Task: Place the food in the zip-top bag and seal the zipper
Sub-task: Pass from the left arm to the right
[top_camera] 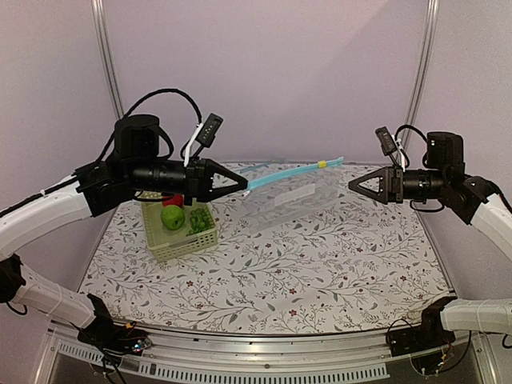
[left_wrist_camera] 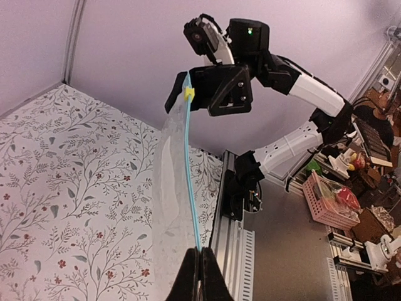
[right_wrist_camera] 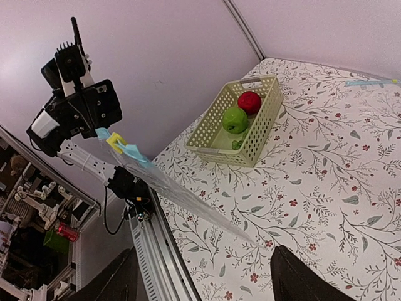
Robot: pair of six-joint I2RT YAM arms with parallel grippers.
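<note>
My left gripper is shut on one end of the light blue zipper and holds the clear zip-top bag above the table. The bag hangs below the strip, and a yellow slider sits near its far end. In the left wrist view my gripper pinches the zipper. My right gripper is open and empty, just right of the bag. In its wrist view the bag stretches ahead. The green apple and the red apple lie in the basket.
The pale green plastic basket stands at the left of the flowered table, below my left arm. It also holds a small dark green item. It shows in the right wrist view too. Walls close off the back and the sides.
</note>
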